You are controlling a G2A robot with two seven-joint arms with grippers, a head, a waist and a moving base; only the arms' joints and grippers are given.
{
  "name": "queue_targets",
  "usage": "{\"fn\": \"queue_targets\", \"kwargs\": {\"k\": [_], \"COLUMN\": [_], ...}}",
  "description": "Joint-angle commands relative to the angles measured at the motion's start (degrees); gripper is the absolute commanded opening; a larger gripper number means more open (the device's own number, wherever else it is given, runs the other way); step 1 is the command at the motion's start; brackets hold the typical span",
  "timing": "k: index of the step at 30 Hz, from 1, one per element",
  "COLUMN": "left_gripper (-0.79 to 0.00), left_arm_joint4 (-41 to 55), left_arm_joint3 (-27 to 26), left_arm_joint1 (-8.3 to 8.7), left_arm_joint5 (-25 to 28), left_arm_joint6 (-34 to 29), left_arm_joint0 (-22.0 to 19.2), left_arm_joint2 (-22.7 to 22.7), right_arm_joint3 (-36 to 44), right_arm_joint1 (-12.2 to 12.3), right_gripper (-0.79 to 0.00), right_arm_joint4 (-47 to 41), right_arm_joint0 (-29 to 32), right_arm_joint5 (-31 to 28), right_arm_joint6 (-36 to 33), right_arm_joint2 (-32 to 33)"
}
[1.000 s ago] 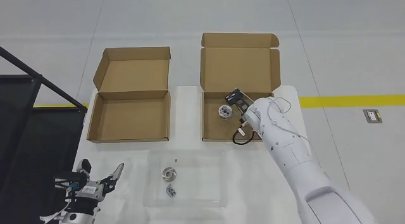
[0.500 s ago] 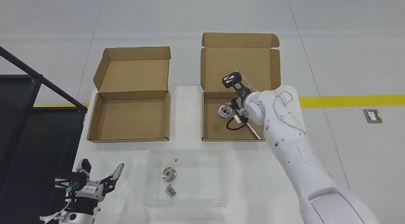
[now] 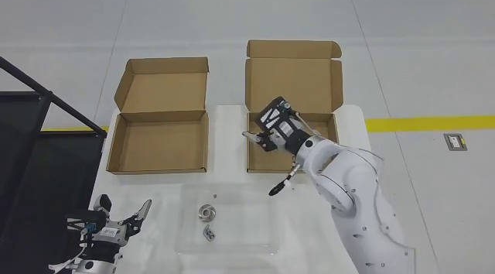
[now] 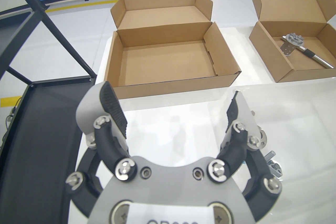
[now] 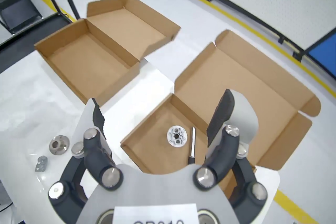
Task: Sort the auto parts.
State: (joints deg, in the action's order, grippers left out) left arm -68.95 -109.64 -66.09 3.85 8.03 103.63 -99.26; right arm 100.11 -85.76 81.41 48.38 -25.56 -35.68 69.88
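right tool (image 5: 161,100) released, empty, over the box (image 5: 236,70) holding a disc (image 5: 177,136) and rod (image 5: 192,142); left tool (image 4: 170,91) released.

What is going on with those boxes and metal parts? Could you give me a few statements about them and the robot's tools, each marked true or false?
1. The left box holds nothing. True.
2. The right tool grips a metal rod. False: it is open and holds nothing; the rod lies in the right box.
3. A round disc lies beside the rod in the right box. True.
4. The clear tray holds no parts. False: a flange and a small bracket lie in it.
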Motion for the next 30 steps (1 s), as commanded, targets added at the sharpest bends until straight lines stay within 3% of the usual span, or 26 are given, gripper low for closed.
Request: {"fn": "queue_targets", "kwargs": {"k": [1, 17, 27, 28, 30], "left_gripper": [0.0, 0.0, 0.0, 0.0, 0.0], "left_arm_joint4": [0.0, 0.0, 0.0, 0.1, -4.1], "left_arm_joint3": [0.0, 0.0, 0.0, 0.9, 2.9], "left_arm_joint1": [0.0, 0.0, 0.0, -0.08, -0.78], "left_arm_joint5": [0.0, 0.0, 0.0, -1.7, -12.9], "left_arm_joint6": [0.0, 0.0, 0.0, -0.2, -3.2], "left_arm_joint0": [0.0, 0.0, 0.0, -0.3, -5.6], "left_arm_joint2": [0.0, 0.0, 0.0, -0.2, 4.2], "right_arm_joint3": [0.9, 1.7, 19.5, 20.1, 20.1], "right_arm_joint1": [0.1, 0.4, 2.4, 2.5, 2.5], "right_gripper": [0.0, 0.0, 0.0, 0.0, 0.0], "right_arm_joint4": [-1.2, -0.7, 5.6, 6.2, 6.2], "right_arm_joint0": [0.3, 2.0, 15.2, 15.7, 15.7], "right_arm_joint5": [-3.2, -4.2, -11.6, -12.0, -12.0], "right_arm_joint6": [0.7, 2.7, 6.7, 6.6, 6.6], "right_arm_joint2": [-1.1, -1.6, -1.5, -1.5, -1.5]}}
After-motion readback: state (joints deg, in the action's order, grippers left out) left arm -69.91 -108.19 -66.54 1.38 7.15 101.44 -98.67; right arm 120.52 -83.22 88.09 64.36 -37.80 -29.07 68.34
